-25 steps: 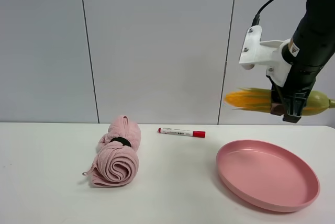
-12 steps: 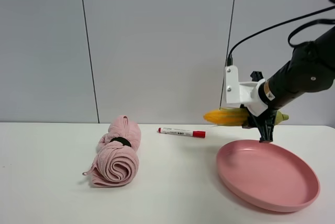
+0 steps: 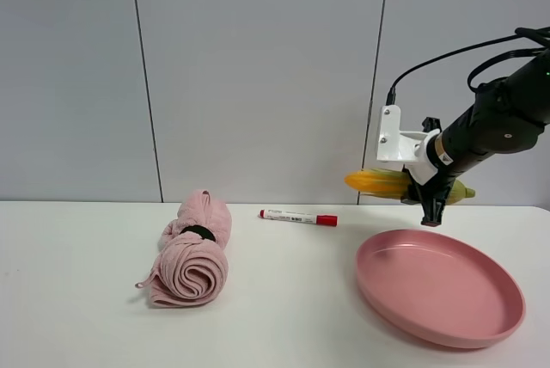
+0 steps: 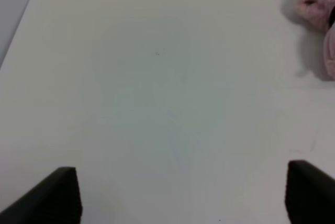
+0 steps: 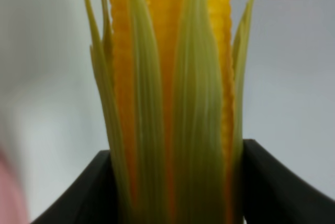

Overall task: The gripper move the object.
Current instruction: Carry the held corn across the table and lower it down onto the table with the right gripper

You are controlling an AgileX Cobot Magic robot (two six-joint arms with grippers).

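My right gripper (image 3: 432, 203) is shut on the toy corn cob (image 3: 384, 182), holding it level in the air above the far edge of the pink plate (image 3: 447, 309). The yellow-orange kernel end points left and the green stem tip sticks out to the right. In the right wrist view the corn cob (image 5: 172, 93) fills the frame between the two dark fingers (image 5: 84, 198). My left gripper (image 4: 183, 195) is open over bare white table; only its two dark fingertips (image 4: 57, 192) show. It is out of the exterior high view.
A rolled pink towel (image 3: 193, 252) lies at the left middle of the white table (image 3: 284, 316); it also shows in the left wrist view (image 4: 319, 9). A red-capped white marker (image 3: 298, 217) lies near the back wall.
My right arm came down and left with the corn cob, from high at the right edge to just above the plate's far rim, then rose slightly and shifted right.
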